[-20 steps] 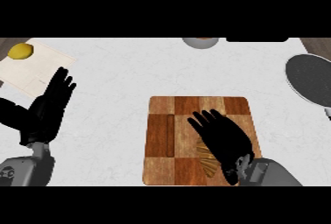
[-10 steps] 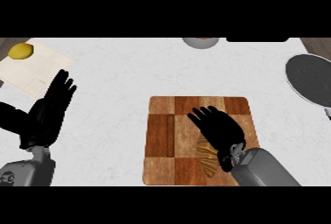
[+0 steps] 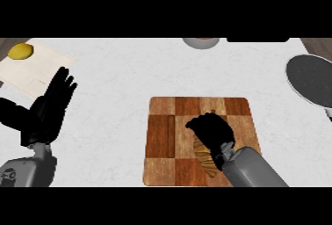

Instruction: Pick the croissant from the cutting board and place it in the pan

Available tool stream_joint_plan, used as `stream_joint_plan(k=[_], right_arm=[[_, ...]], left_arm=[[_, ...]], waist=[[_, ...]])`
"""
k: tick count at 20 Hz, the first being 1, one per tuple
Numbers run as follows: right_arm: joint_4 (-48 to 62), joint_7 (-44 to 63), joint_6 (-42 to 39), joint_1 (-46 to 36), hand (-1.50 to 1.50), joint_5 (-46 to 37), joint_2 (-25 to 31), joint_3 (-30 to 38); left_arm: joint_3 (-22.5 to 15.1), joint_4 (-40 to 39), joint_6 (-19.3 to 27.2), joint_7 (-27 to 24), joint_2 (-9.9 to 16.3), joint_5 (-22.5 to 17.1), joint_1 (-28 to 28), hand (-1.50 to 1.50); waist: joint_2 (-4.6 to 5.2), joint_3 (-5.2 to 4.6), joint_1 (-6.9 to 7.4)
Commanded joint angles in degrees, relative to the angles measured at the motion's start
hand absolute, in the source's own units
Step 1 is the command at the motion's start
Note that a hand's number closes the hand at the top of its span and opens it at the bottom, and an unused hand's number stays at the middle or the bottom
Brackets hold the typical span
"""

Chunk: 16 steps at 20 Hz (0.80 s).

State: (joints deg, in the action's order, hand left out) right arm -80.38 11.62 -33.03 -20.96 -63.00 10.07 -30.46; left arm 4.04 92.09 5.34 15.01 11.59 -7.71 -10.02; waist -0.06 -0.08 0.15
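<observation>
- At the far left, a pale square mat (image 3: 35, 70) lies angled on the bench (image 3: 130, 66), flat and matte like card or cloth, with a small round yellow fruit (image 3: 20, 51), smooth-skinned, perhaps a lemon, on its upper corner.
- Just below it the left hand (image 3: 48, 110) rests over the bench, fingers straight and apart, holding nothing, with its grey forearm coming in from the lower edge.
- The bench itself is white with faint grey veining, like polished stone.
- In the middle sits the cutting board (image 3: 175, 132): a rectangular wooden slab in a chequer of light and dark brown blocks, with a narrow groove down its left side.
- On the board's lower right lies the croissant (image 3: 206, 158), a long, ridged, golden-brown pastry, partly hidden.
- The right hand (image 3: 211, 131) is on top of it, fingers curled down over its upper end; I judge this the grasping step, with the croissant on the board and not lifted.
- The next move, as I read it, calls for a lift clear of the board and a carry up and to the right.
- At the top edge is a small grey bowl (image 3: 200, 42), only partly in view.
- At the far right the pan (image 3: 311, 81) waits, round, dark and dull-surfaced with a pale rim, well apart from the board.
</observation>
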Motion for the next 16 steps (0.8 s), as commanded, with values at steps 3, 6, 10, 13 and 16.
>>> stream_joint_plan(k=[3, 6, 10, 13, 16], right_arm=[[6.29, -6.47, 6.39, -0.99, 1.5, -2.97, -2.15, -0.68], [0.53, -8.72, 4.81, 1.92, 1.5, -2.77, 0.09, 0.84], [7.98, -12.07, 11.23, 2.34, 1.5, -4.4, -1.78, 1.11], [4.33, -9.36, 7.09, 0.47, 1.5, -3.64, -4.61, 3.71], [-3.63, -8.62, 11.25, 4.54, 1.5, -5.58, -2.83, 2.61]], left_arm=[[-0.04, -0.98, -0.87, -5.04, -1.99, 0.78, 3.48, 0.0], [1.07, -1.35, -2.41, -4.2, -0.94, 0.17, 3.13, 0.0], [-0.8, -1.26, -0.32, -2.82, -2.51, 2.49, 0.51, 0.0], [1.07, 2.41, -1.9, 2.68, -0.75, -0.26, 0.6, 0.0], [1.03, -3.95, -1.48, -3.39, -2.26, 1.38, -0.02, 0.0]], waist=[[0.11, 0.08, 0.22], [0.02, 0.08, -0.05], [0.09, 0.09, 0.04], [0.02, 0.09, 0.09], [-0.03, 0.07, -0.51]])
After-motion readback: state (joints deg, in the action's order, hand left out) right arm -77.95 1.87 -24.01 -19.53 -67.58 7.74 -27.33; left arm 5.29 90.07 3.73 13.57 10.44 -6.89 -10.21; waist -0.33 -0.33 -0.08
